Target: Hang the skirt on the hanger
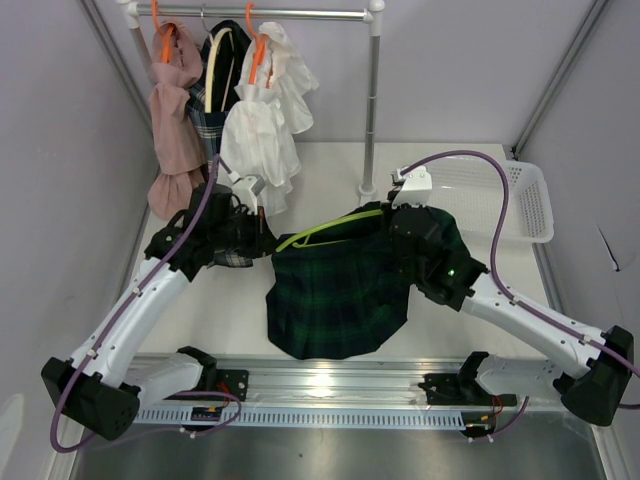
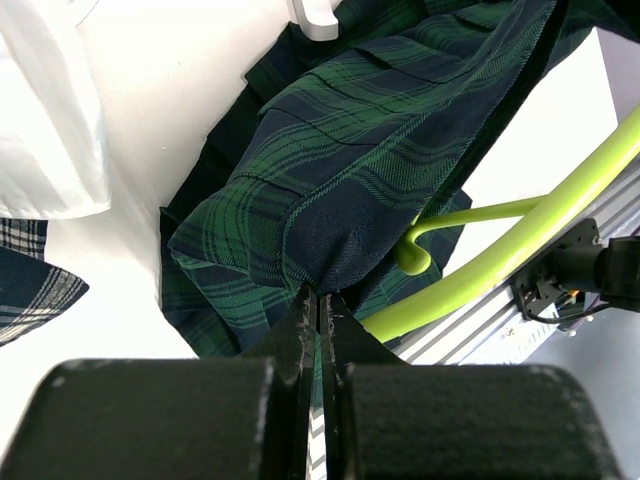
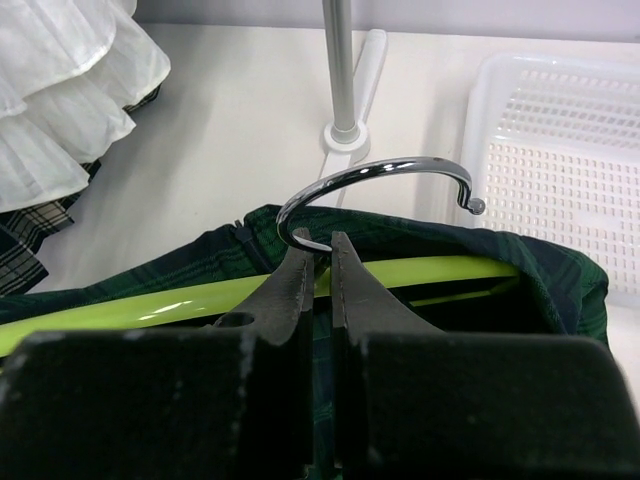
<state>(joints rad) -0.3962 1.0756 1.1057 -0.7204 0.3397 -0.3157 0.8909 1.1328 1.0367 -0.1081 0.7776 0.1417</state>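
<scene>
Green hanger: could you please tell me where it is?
The hanger is mid-table in the top view, threaded inside the skirt; the right gripper pinches its hook.

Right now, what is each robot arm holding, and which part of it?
The left fingers pinch a fold of the plaid skirt. The right fingers grip the green hanger at the base of its metal hook.
</scene>
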